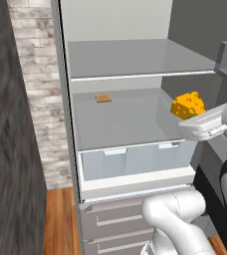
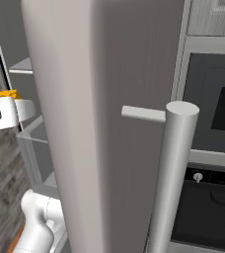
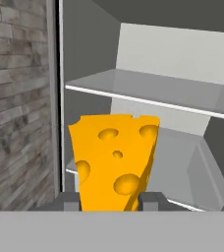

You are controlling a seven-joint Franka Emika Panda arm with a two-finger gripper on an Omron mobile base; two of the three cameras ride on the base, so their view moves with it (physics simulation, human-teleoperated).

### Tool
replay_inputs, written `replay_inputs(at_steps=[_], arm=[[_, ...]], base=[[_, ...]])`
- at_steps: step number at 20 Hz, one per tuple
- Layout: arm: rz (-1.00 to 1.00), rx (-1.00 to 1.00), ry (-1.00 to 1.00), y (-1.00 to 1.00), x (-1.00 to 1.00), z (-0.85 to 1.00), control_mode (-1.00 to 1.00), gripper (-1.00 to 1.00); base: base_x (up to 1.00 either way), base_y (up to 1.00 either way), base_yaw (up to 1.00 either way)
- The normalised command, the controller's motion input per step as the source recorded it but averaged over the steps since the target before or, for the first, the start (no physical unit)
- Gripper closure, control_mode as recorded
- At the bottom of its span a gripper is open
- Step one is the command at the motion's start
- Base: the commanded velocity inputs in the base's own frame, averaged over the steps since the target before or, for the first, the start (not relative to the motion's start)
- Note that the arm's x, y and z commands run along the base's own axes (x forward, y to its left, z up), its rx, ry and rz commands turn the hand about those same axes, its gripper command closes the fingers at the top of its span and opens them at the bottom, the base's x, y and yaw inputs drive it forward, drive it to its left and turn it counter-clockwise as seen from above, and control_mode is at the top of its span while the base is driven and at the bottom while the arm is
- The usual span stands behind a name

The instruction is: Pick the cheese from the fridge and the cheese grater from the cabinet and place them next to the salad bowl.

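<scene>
Base views flank fridge (image 1: 135,74), hand view close inside

The gripper (image 3: 111,201) is closed on the cheese (image 3: 113,160), a yellow-orange wedge with round holes that stands upright between the two dark fingertips (image 3: 70,199), one at each lower corner of the wedge. The cheese rises directly ahead of the gripper and hides much of what lies beyond. Behind it opens the fridge (image 3: 173,54), with a pale back wall and grey side walls. A flat grey shelf (image 3: 153,91) crosses above the top of the cheese, its light front edge slanting down to the right. A lower shelf (image 3: 182,167) extends to the right of the wedge. Left of the gripper runs the fridge's grey side edge, and beyond it a brick wall (image 3: 15,98) of grey-brown courses.
</scene>
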Motion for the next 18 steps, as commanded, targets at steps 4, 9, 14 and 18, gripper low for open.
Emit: replay_inputs(at_steps=[4,9,14,18], arm=[[0.0,0.0,0.04,-0.01,0.18,0.0,-1.0,1.0],[0.0,0.0,0.0,0.0,0.05,0.0,1.0,1.0],[0.0,0.0,0.0,0.0,0.0,0.0,1.0,1.0],[0.0,0.0,0.0,0.0,0.0,0.0,1.0,1.0]], base=[[0.0,0.0,0.0],[0.01,0.0,0.0],[-0.15,0.0,0.0],[-0.48,0.0,0.0]])
